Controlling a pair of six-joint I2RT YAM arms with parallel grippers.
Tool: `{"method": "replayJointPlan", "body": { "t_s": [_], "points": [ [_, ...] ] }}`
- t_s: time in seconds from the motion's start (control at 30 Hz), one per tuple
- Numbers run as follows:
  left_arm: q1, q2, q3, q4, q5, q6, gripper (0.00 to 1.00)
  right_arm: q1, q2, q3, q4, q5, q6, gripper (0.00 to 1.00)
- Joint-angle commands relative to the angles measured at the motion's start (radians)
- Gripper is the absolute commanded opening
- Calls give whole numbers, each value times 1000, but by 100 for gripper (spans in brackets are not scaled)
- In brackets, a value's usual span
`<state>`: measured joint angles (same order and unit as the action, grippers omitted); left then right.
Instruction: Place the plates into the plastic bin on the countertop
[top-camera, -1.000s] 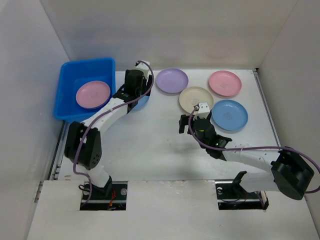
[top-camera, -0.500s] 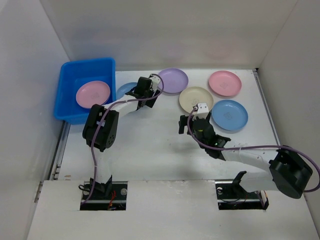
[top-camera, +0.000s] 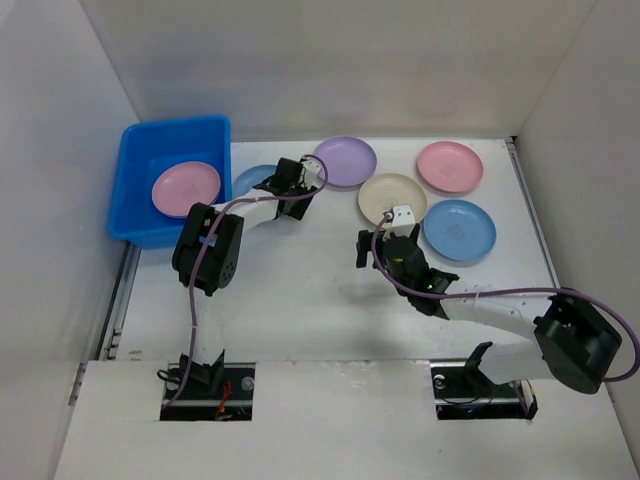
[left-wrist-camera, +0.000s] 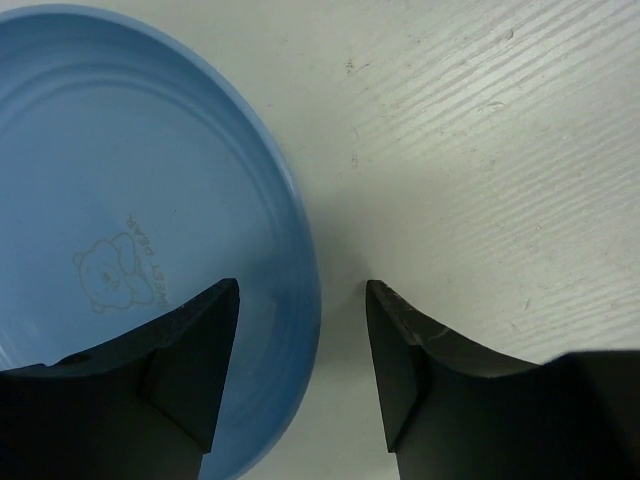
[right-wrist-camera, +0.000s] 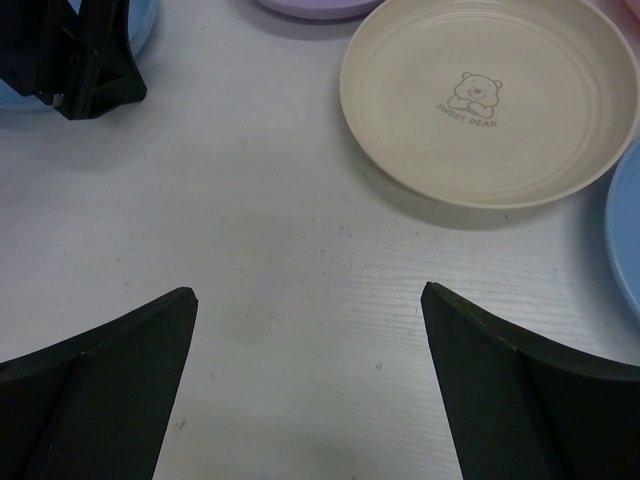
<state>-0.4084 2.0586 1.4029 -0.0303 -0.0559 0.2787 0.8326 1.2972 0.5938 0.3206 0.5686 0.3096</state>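
White matte bench (top-camera: 300, 300), white walls (top-camera: 350, 60). Left jaws part-open, astride rim of pale blue round plastic plate (left-wrist-camera: 130, 200) lying just beside bright blue rectangular plastic bin (top-camera: 170, 135); nothing clamped yet. Right jaws wide, empty. Risk: thin shallow rim slips out on closing, plate skids.

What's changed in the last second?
The left gripper came down to the rim of the light blue plate beside the blue bin, jaws astride it, not yet gripping. The right gripper, open near the cream plate, and the pink plate in the bin stayed put.
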Motion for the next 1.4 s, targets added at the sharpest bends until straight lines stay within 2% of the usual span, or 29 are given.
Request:
{"method": "replayJointPlan", "body": {
  "t_s": [0.0,0.07,0.2,0.27,0.4,0.57,0.7,0.83,1.03,1.13,1.37],
  "points": [
    [3,9,34,-45,30,-4,47,-2,-15,35,29,13,-9,100],
    [0,12,33,-52,31,-10,38,0,-18,34,29,13,-9,100],
    [-13,3,30,-62,27,-19,10,0,-27,32,29,13,-7,100],
    [-39,-31,10,-37,31,-27,2,0,-35,29,29,14,-7,100],
    [-103,-122,-39,26,16,-78,0,0,-59,20,31,14,-3,100],
    [-206,-265,-61,23,-51,-157,0,1,-91,8,34,19,0,100],
    [-275,-379,-12,-43,-165,-168,0,1,-102,6,31,23,0,100],
    [-283,-488,70,-118,-260,-138,0,4,-105,8,32,30,-1,100],
    [-143,-591,171,-206,-387,-43,0,9,-104,11,35,28,2,100],
    [-45,-603,171,-191,-384,-38,1,15,-95,14,37,27,2,100],
    [183,-462,182,-140,-306,-84,2,18,-62,24,32,25,-4,100]
  ]
}}
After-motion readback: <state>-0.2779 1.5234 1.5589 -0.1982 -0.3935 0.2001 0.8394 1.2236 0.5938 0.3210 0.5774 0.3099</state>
